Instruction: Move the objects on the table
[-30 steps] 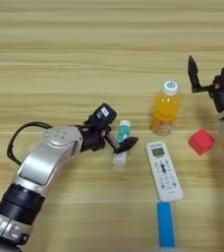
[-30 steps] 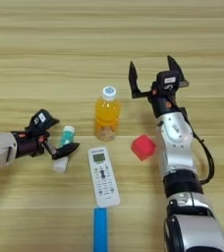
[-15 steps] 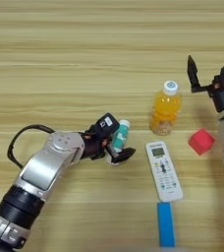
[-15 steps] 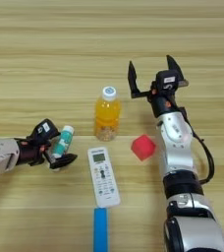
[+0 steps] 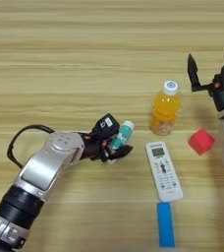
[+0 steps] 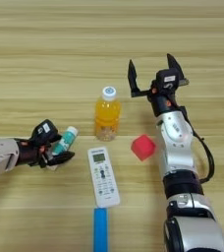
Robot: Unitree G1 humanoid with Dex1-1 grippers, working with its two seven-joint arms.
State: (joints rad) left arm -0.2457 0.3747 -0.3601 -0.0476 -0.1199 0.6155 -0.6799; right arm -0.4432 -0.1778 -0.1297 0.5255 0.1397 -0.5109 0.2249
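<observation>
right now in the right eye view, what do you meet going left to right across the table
left tool closing on the white-and-teal tube → white remote control → red cube → right tool, open

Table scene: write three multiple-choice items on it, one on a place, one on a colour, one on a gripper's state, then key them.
1. Where is the red cube?
A. right of the white remote control
B. left of the tube
C. on the flat blue bar

2. What colour is the drink bottle?
A. green
B. orange with a white cap
C. black

3. What is the left gripper doing?
A. hanging open, empty
B. closing around the white-and-teal tube
C. pressing the remote

Key: 1 A, the cube lies off the remote's right side. 2 B, orange body, white cap. 3 B, its black fingers are closing on the tube, while the right gripper stands open past the bottle.
</observation>
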